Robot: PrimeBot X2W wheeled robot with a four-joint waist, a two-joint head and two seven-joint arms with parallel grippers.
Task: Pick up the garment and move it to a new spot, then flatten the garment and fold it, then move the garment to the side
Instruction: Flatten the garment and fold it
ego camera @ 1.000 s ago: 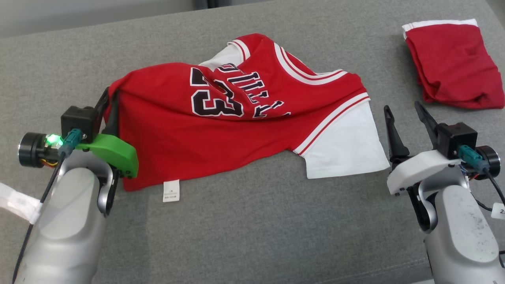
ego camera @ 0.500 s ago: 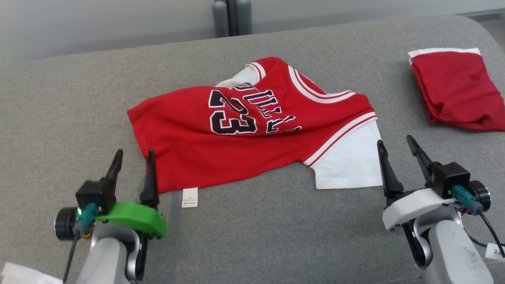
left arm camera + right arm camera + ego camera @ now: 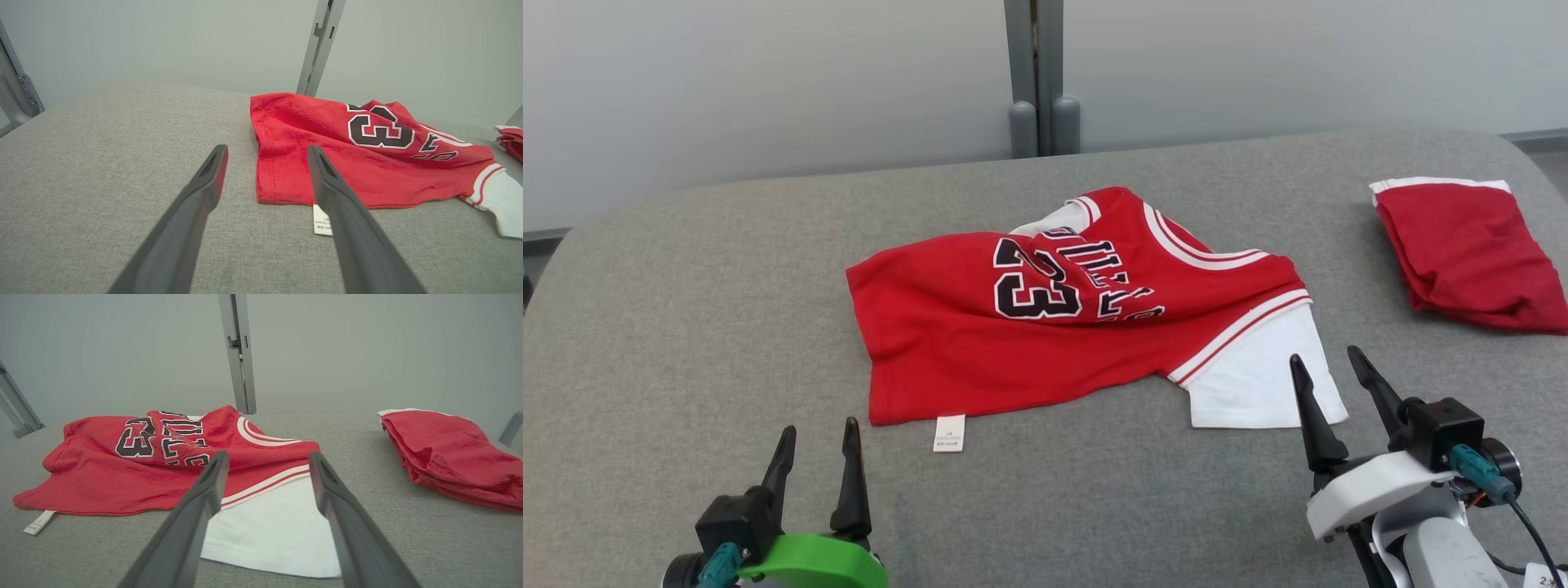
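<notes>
Grey padded surface [image 3: 686,327] is carrying two red garments: jersey [image 3: 947,359] lying rumpled mid-surface, folded pile [image 3: 1470,253] sitting far right. Two grippers, both gaping wide and holding nothing: left gripper [image 3: 819,426] hovering near the jersey's near-left corner, right gripper [image 3: 1322,354] by its white sleeve [image 3: 1258,392]. Probably entering flattening; next move is needing corner pinches, pulling outward.

Folded red cloth [image 3: 1470,253] on grey cushion [image 3: 686,327]

Setting: grey fabric surface [image 3: 1094,506] before a plain wall [image 3: 768,82].
The surface had rounded far corners and spanned the scene; the wall was pale and evenly lit, divided at far centre by a metal post [image 3: 1033,73].
</notes>
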